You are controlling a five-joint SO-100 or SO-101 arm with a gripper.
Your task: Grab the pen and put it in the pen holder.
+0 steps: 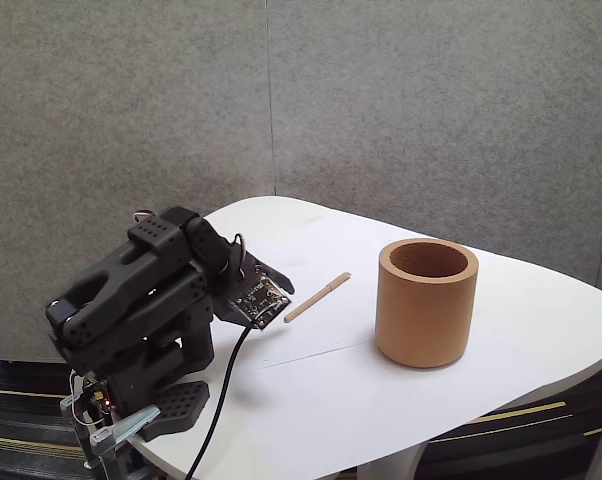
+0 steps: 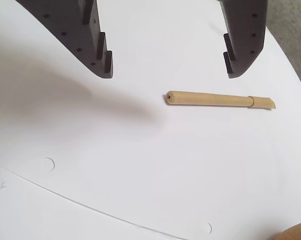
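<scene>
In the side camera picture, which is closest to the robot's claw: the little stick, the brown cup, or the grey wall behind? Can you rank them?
From the gripper, fixed view:
1. The pen, lying on the table just to its right.
2. The pen holder, standing farther right.
3. The grey wall, behind the table, farthest.

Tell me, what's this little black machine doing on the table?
It is a small robot arm about to pick up a pen. Its gripper is open and hovers just short of the pen, which lies flat on the white table, untouched. The brown pen holder stands upright nearby, apart from the pen.
</scene>
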